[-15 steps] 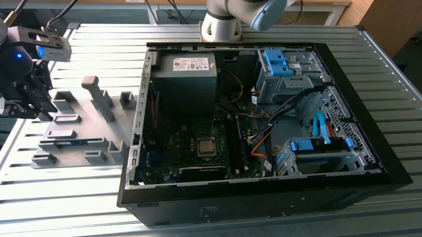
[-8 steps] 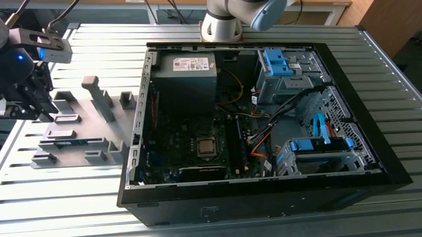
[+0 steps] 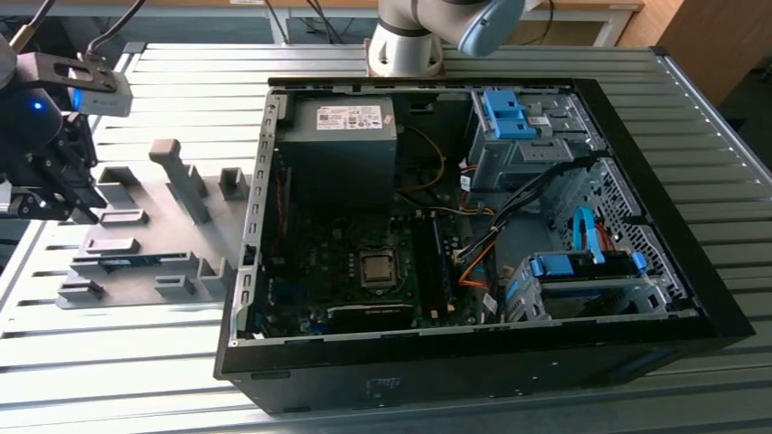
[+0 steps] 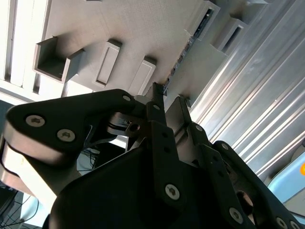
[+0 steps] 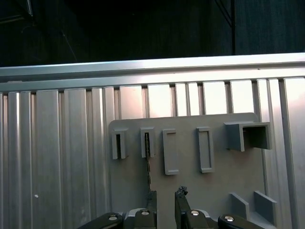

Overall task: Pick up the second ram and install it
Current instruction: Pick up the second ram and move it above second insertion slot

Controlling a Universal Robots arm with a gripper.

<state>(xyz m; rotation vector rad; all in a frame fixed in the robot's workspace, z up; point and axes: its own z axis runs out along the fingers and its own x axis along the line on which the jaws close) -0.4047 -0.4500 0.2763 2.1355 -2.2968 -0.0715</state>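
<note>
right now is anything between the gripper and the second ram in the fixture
Nothing visible does. The open gripper hangs close over the grey fixture plate, and the second ram stands on edge in its slots just ahead of it, uncovered.

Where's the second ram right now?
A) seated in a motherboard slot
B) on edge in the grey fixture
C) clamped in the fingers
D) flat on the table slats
B: the second ram stands on edge in the slots of the grey fixture, and the open fingers hold nothing.
</note>
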